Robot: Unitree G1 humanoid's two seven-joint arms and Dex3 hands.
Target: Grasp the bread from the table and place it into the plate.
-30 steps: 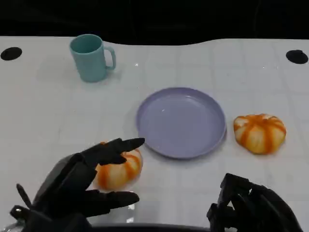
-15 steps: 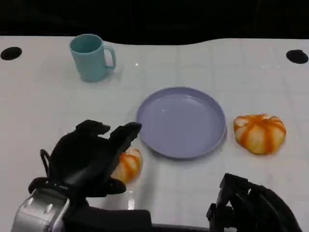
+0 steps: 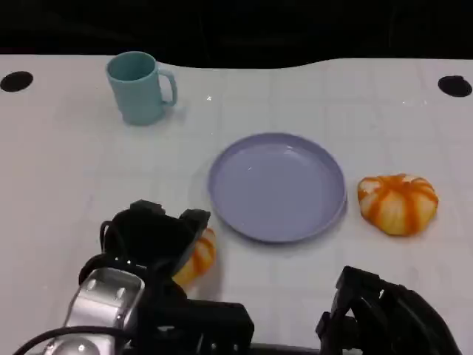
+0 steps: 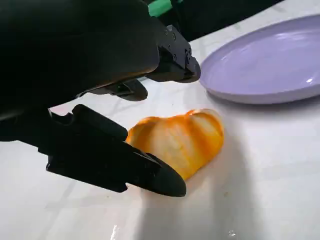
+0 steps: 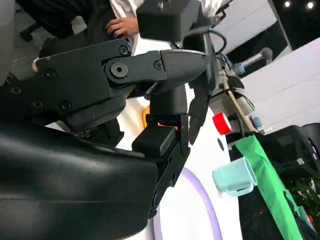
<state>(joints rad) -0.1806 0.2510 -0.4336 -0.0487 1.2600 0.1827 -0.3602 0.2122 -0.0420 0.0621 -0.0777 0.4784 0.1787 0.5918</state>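
Lying on the white table (image 3: 66,170) just beside the near-left rim of the purple plate (image 3: 277,186), the orange-striped bread (image 3: 198,257) sits partly under the left hand (image 3: 154,235). The left wrist view shows fingers (image 4: 150,172) spread on either side of the bread (image 4: 180,140), not clearly clamped on it. A second bread (image 3: 397,203) rests just right of the plate. A teal mug (image 3: 139,87) stands well beyond the plate's far-left side. Near the plate's near-right side, the right hand (image 3: 384,314) has its fingers curled in, holding nothing.
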